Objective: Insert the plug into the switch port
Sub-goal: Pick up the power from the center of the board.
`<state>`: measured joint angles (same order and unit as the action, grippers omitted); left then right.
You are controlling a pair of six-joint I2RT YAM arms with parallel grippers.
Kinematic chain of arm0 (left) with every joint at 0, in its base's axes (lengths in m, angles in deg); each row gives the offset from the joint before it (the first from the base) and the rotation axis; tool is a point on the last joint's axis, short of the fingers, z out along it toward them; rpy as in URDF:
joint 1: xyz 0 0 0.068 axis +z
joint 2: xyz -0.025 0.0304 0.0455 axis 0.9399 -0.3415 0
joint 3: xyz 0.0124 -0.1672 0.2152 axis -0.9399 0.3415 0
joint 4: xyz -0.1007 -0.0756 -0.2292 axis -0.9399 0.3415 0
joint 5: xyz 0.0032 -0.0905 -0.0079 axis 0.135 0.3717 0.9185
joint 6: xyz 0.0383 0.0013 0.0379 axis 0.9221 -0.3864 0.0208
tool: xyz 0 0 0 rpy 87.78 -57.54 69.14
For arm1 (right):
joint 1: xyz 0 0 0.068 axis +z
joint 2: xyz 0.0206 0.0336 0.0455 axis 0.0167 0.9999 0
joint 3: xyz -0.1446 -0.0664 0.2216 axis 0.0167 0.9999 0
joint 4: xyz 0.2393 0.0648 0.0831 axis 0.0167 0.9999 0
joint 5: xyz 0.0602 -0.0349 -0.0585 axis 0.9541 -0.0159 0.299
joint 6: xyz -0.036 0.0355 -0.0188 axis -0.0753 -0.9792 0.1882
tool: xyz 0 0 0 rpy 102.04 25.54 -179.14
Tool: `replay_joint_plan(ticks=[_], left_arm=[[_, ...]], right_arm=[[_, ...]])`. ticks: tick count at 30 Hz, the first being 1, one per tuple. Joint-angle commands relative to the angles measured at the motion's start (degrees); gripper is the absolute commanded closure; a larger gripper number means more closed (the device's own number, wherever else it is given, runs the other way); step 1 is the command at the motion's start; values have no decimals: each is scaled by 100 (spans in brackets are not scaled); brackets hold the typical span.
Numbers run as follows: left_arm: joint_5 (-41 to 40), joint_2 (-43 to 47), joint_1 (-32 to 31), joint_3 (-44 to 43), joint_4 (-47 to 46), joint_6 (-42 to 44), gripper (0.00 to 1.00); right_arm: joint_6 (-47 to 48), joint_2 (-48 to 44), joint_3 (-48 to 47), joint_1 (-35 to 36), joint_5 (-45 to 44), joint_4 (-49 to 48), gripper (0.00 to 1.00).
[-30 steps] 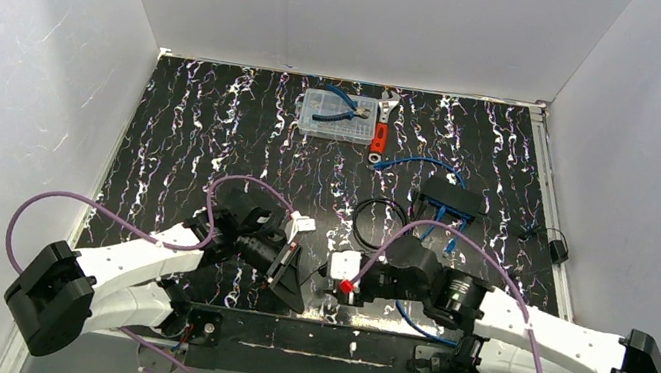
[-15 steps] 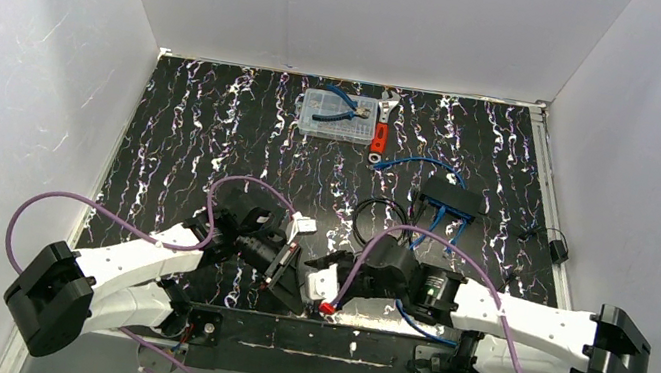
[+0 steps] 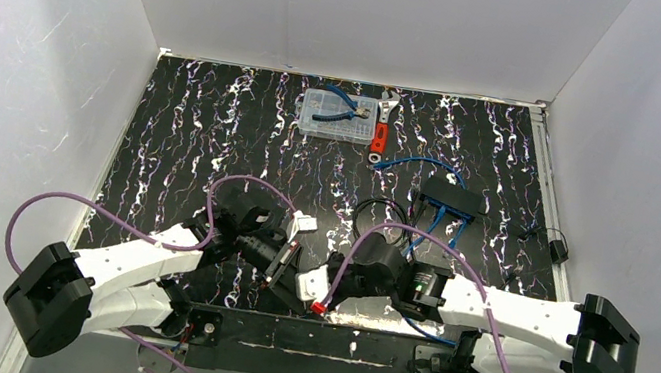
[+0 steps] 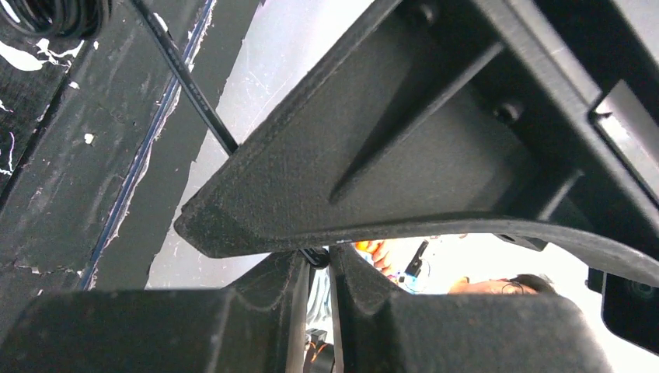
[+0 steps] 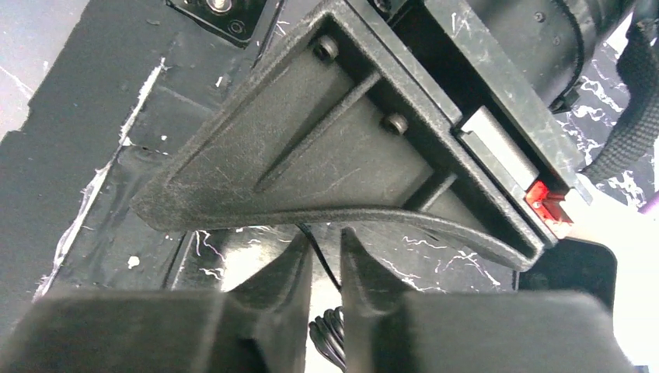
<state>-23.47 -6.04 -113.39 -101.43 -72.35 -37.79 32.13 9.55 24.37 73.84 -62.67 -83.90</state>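
The left gripper (image 4: 315, 268) was pinched narrow on a thin black cable (image 4: 194, 87). The right gripper (image 5: 326, 256), just beside it, was narrow around that cable, though its grip was unclear. The switch (image 3: 449, 201) lay well beyond both, to their right, with blue cables (image 3: 411, 165) attached.

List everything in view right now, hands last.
clear plastic parts box: 1, clear, far centre.
blue-handled pliers: 1, blue, on that box.
red-handled wrench: 1, red and silver, right of the box.
flat matte-black switch box: 1, black, right of centre.
blue cables: several, blue, at switch box.
coiled black cable: 1, black, left of switch box.
small black part: 1, black, right edge.
thin black cable: 1, black, between both hands' fingers.
left hand: 1, black, near edge, shut on thin black cable.
right hand: 1, black, beside it, likewise.
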Motion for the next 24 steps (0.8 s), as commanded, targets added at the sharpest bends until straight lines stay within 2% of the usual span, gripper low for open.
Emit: replay_joint_plan(ticks=[1,2,3,6,7,13,17,24], left_arm=[[153,144,-37,23,-89,3,100],[151,161,-34,22,-89,2,100],[146,178,-34,22,-90,-1,99],[52,272,-37,-9,70,75,83],[-3,311,-36,-52,201,157,80],[-809,777,-33,-482,1340,824,49],[-1527,1219,-25,-705,1788,1011,43],[-2668,1964,-28,-669,1948,820,38]], right_arm=[[-119,-1,-261,36,162,-241,89],[-126,-13,-247,38,147,-248,97],[-134,-34,-236,36,127,-245,99],[-162,-145,-160,42,62,-233,99],[-185,-191,-129,42,9,-230,99],[-429,-575,121,61,-392,-38,99],[-721,-841,277,108,-701,62,99],[-1457,-933,137,174,-1328,419,99]])
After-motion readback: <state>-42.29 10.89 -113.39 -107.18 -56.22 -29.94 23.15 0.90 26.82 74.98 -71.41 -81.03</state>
